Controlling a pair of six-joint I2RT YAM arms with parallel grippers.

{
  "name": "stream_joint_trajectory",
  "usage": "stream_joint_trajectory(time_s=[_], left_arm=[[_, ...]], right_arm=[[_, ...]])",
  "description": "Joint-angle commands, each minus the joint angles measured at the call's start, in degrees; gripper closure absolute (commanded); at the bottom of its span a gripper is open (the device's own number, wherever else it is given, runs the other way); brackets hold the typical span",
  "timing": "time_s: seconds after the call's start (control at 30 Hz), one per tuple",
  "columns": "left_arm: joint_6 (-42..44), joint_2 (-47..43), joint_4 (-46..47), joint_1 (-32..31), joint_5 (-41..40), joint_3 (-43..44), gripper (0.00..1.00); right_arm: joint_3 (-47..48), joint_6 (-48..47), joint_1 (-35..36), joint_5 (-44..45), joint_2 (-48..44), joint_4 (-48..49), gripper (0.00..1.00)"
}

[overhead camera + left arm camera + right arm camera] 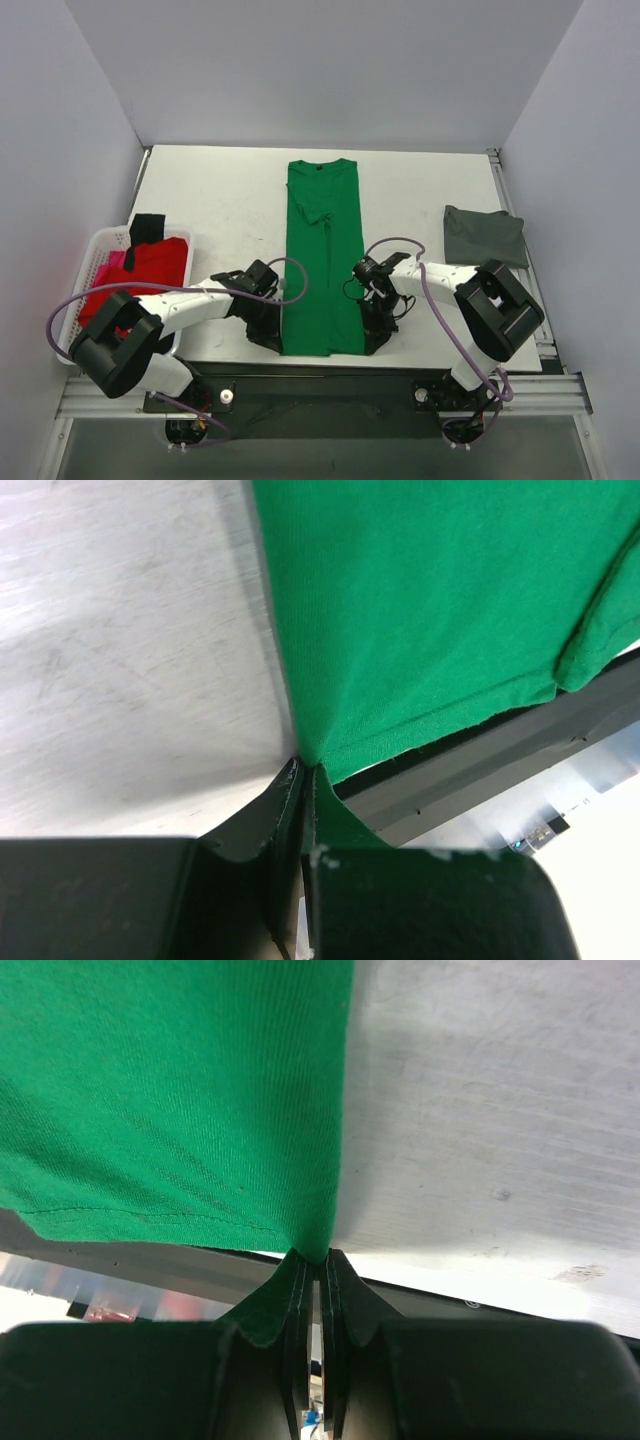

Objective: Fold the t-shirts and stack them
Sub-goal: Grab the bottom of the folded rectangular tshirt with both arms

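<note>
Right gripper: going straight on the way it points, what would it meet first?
The green t-shirt, whose near hem corner the right gripper is shut on. Just beyond the cloth lies the table, though depth is hard to judge.

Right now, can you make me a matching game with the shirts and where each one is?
Things:
1. bright green cloth t-shirt
2. dark grey cloth t-shirt
3. red cloth t-shirt

Places:
A. inside the white plastic lattice basket on the left
B. folded small on the right side of the table
C. laid out long down the middle of the table

Right pairs: 1-C, 2-B, 3-A
</note>
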Motion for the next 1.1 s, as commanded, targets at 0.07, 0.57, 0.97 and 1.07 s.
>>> stream_joint_trajectory(time_s=[0.07, 0.57, 0.97, 1.07], left_arm=[[0.1, -2.0, -4.8, -0.2, -6.7, -1.5, 1.0], [-1.5, -12.8, -10.1, -0.1, -4.4, 1.5, 1.0], [-3.6, -21.3, -23.7, -0.2, -4.0, 6.9, 1.0], [-5.2, -24.9, -26.8, -0.2, -4.8, 9.5, 1.0]], right_arm=[[-0.7, -1.0, -0.8, -2.0, -2.0, -3.0, 1.0], [2.1, -0.2, -0.6, -5.8, -9.4, -8.6, 1.0], [3.8, 4.8, 3.8, -7.6, -16.4, -15.3, 1.0], [4.6, 7.2, 5.4, -7.4, -18.9, -16.6, 1.0]])
